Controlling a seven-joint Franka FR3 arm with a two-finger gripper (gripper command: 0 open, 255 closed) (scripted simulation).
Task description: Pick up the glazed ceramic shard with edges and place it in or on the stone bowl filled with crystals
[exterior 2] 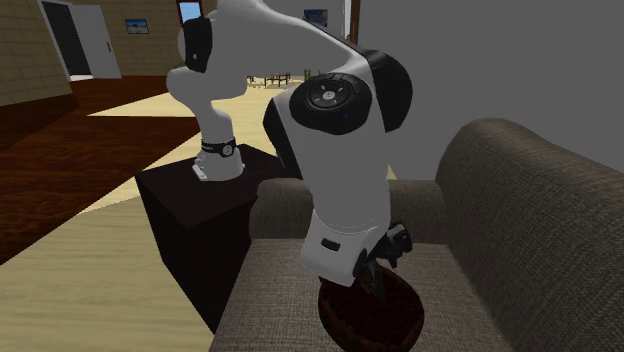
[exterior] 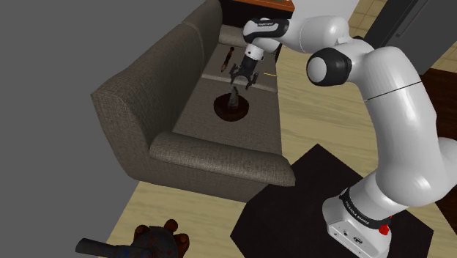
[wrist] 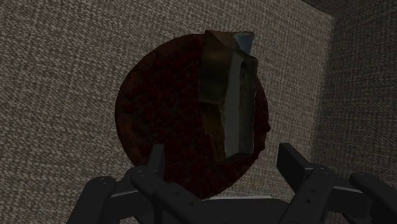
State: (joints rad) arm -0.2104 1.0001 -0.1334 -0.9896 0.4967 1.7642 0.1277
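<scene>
Shoulder view: the claw (exterior: 244,79) hangs just over the dark bowl (exterior: 233,110) on the sofa (exterior: 146,102) seat. The shard (exterior: 233,95) stands up out of the bowl beneath it.

Second exterior view: the bowl (exterior 2: 372,318) sits on the seat cushion, with the arm's wrist partly in front of it.

Wrist view: the claw is released, its fingers (wrist: 157,167) standing apart and clear of the shard (wrist: 230,95), a brownish slab with one pale corner lying in the bowl (wrist: 153,108).

Assessment: the shard is probably stiff, brittle and slick where glazed. It would be best held across the long flat faces near mid-length.
</scene>
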